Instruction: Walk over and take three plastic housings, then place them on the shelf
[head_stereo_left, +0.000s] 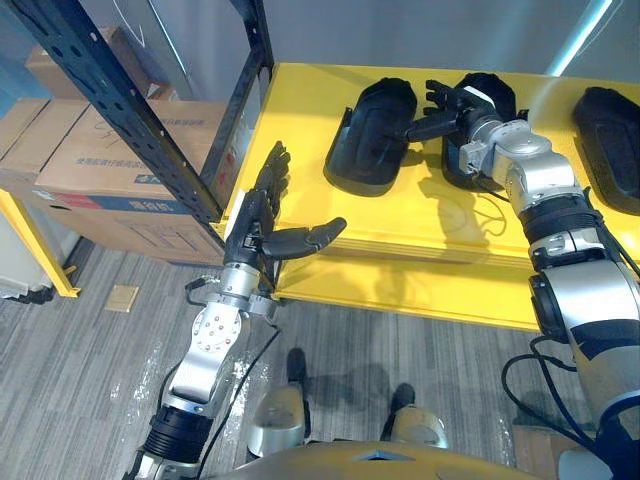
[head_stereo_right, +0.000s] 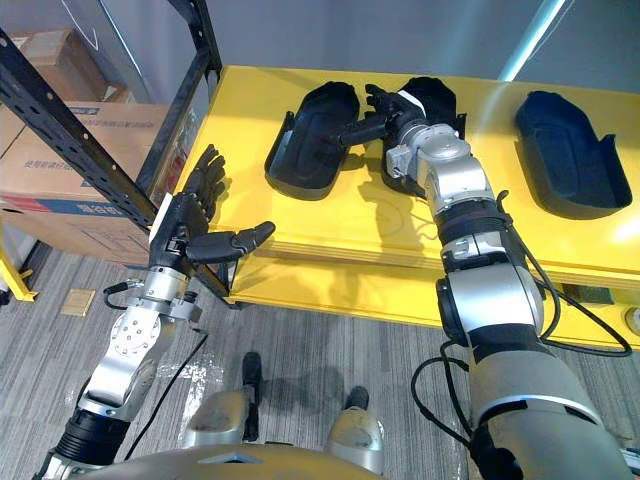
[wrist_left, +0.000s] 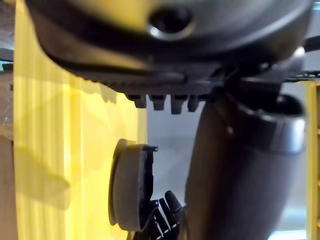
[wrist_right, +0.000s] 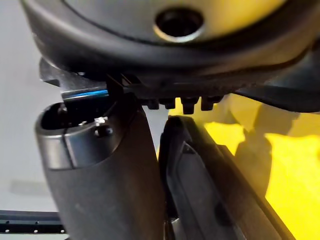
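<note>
Left eye view: right hand spread over middle plastic housing; probably stiff, light, slick shell, so grip its rim.

Cardboard box carries a blue printed strip, seemingly characters, too small to read.

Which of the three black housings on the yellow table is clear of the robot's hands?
The housing farthest right: it lies alone at that end, well apart from the right hand and the left hand.
</note>
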